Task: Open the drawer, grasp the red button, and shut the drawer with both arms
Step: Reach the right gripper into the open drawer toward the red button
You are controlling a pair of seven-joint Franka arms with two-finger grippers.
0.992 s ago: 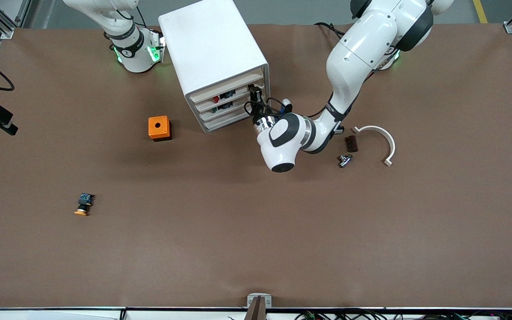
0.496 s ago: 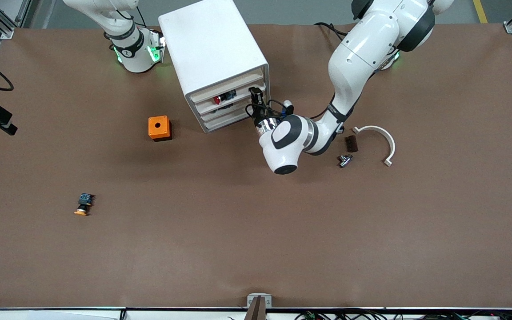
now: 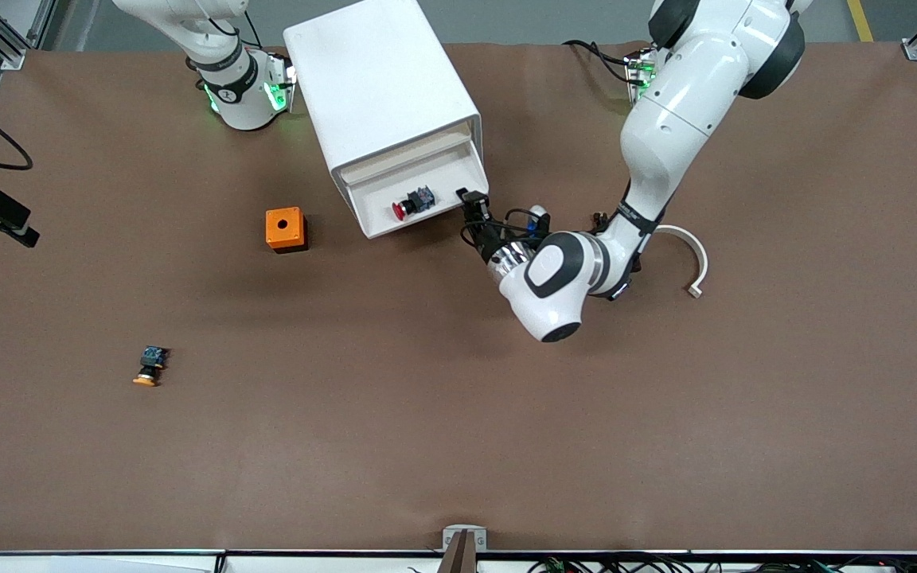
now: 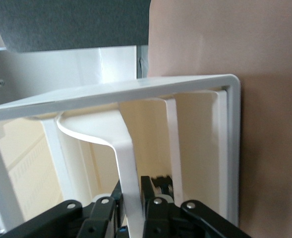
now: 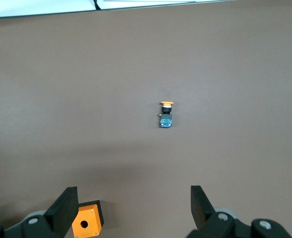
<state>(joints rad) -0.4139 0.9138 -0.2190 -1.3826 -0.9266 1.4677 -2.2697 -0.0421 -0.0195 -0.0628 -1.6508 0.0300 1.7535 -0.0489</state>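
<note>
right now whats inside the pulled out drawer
The drawer holds one red-capped button lying on its side. The left gripper is clamped on the drawer's front edge. The lower tiers underneath are covered.

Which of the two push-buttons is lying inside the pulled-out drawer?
The red-capped button lies in the open drawer, whose edge the left gripper grips. The orange-capped button lies on the bare table, nearer the front camera.
</note>
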